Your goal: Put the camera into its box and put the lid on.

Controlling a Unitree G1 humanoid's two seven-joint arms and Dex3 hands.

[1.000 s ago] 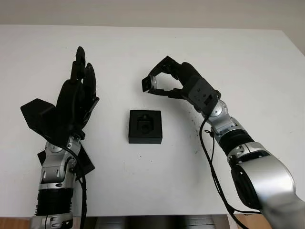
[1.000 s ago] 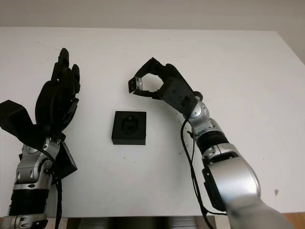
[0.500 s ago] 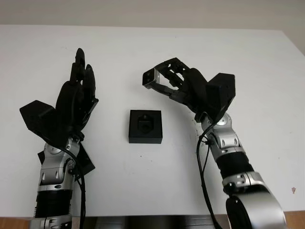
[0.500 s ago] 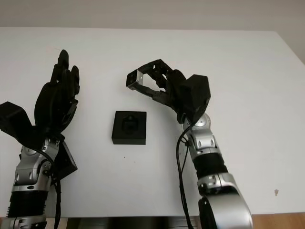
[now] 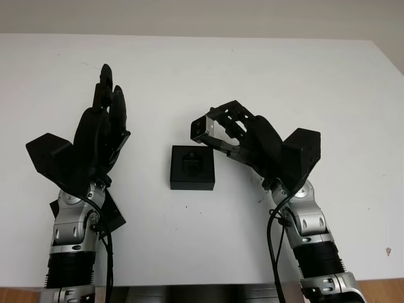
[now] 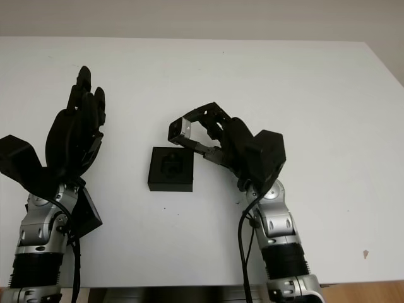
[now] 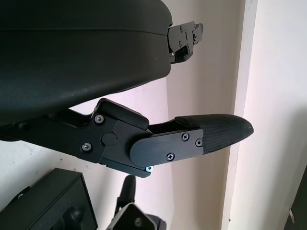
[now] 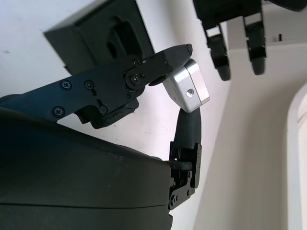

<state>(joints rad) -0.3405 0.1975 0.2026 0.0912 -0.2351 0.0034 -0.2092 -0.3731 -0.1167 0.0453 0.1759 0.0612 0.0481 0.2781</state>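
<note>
The right hand [image 5: 235,129] is raised above the middle of the white desk [image 5: 265,69], its fingers pinching a small silver and black camera [image 5: 201,129] between the fingertips [image 8: 178,51]; in the right wrist view the camera's metal body [image 8: 189,88] shows a small round hole on one face. The camera is held off the desk, just beside the far right corner of the black box [image 5: 192,167], not yet over its hollow. The box sits near the middle of the desk, open, with a shaped dark recess in its top face. The left hand [image 5: 104,129] is held up over the left side of the desk, well apart from the box, open and holding nothing, its fingers [image 7: 211,134] pointing toward the far edge. Beneath the left forearm, near the desk's near left corner, lies a flat black piece [image 5: 112,213] that may be the box lid, mostly hidden by the arm. In the left wrist view, a corner of the box [image 7: 53,201] shows on the desk beyond the hand's black shell.
</note>
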